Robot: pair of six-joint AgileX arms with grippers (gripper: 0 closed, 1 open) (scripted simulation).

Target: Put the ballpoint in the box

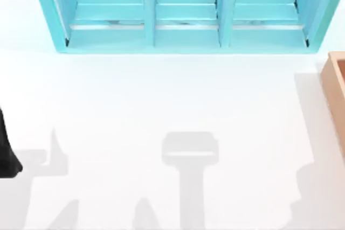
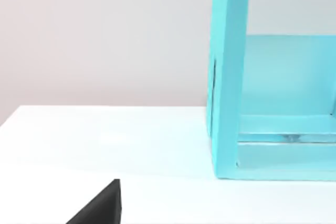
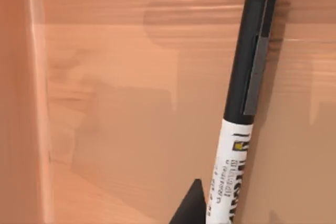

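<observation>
Right gripper (image 3: 202, 208) pinches the ballpoint (image 3: 247, 93) inside the box (image 1: 335, 79), table's 3 o'clock edge. Lower before releasing. Left arm parked at 9 o'clock; its claw state, cannot tell.

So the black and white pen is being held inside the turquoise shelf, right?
Not quite. The right wrist view shows the ballpoint inside the box, whose walls are tan wood, not turquoise. The turquoise shelf stands apart at the table's back in the top view.

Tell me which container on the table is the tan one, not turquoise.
The box at the table's right edge: tan, wood-grained, plain walls. The other, the shelf unit along the far side, is turquoise with three compartments.
</observation>
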